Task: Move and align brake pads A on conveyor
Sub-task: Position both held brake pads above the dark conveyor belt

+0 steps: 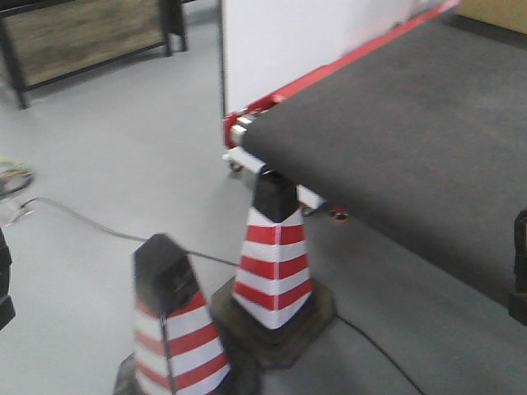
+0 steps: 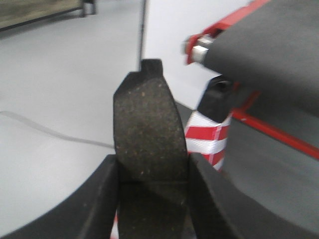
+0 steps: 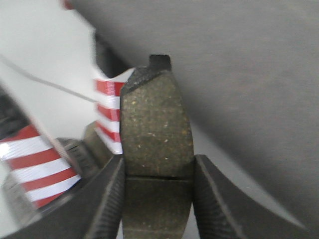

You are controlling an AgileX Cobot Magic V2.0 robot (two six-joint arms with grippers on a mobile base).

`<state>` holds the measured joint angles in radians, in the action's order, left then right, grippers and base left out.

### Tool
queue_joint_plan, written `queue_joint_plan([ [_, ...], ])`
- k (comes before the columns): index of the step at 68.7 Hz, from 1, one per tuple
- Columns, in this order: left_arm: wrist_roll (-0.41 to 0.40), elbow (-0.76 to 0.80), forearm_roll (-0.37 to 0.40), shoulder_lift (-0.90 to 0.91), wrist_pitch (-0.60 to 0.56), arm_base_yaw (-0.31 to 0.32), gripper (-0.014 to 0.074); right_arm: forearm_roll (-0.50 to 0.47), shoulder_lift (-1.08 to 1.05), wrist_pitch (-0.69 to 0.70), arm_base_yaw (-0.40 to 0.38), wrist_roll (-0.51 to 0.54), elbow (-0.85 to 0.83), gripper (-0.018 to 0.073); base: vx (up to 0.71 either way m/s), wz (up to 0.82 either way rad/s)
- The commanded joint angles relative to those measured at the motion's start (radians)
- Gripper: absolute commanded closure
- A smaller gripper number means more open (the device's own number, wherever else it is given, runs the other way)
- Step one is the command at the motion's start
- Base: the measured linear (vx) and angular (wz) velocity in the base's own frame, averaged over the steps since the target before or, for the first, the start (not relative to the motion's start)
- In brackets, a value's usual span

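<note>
- Well, my left fingers (image 2: 102, 199) are clamped on the left pad (image 2: 147, 124). They pinch its near end by the two long edges, so its long axis runs straight out from the wrist, tabbed end farthest away.
- That pad hangs over the grey floor (image 2: 55, 84), not over the belt. The roller end of the conveyor (image 2: 279, 45) sits ahead and to the right, past a striped cone (image 2: 212, 129).
- Between the arms, the front view shows two cones (image 1: 276, 247) standing on the floor just beside the conveyor's end. No pad lies on the stretch of belt I can see there.
- My right fingers (image 3: 209, 199) are likewise closed on the right pad (image 3: 157, 124), in the same hold with the long axis straight ahead.
- Belt fills the view ahead and right of this pad, so I judge my right arm the nearer one. It looks placed to lay down first, while the left must first travel rightward over the belt's edge.
</note>
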<state>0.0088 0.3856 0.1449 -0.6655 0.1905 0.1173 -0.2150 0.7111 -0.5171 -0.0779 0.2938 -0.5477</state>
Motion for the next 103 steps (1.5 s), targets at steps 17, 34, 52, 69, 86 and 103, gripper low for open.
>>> queue_joint_plan([
  [17,-0.001,0.033,0.011,0.003,-0.091,0.007,0.0493,-0.009,-0.004,0.081,-0.002,0.003,-0.03,0.0565,0.35,-0.69],
  [34,-0.001,0.034,0.011,0.003,-0.091,0.007,0.0493,-0.01,-0.004,0.07,-0.003,0.003,-0.03,0.0565,0.31,-0.66],
  [52,-0.001,0.034,0.011,0.003,-0.091,0.007,0.0493,-0.012,-0.004,0.059,-0.003,0.003,-0.03,0.0565,0.26,-0.56],
  [69,-0.001,0.034,0.011,0.003,-0.091,0.007,0.0493,-0.012,-0.004,0.06,-0.003,0.003,-0.03,0.0565,0.22,-0.5],
  [86,-0.001,0.034,0.011,0.003,-0.091,0.007,0.0493,-0.012,-0.004,0.06,-0.003,0.003,-0.03,0.0565,0.19,-0.48],
  [103,-0.001,0.034,0.011,0.003,-0.091,0.007,0.0493,-0.012,-0.004,0.059,-0.003,0.003,-0.03,0.0565,0.16,-0.4],
])
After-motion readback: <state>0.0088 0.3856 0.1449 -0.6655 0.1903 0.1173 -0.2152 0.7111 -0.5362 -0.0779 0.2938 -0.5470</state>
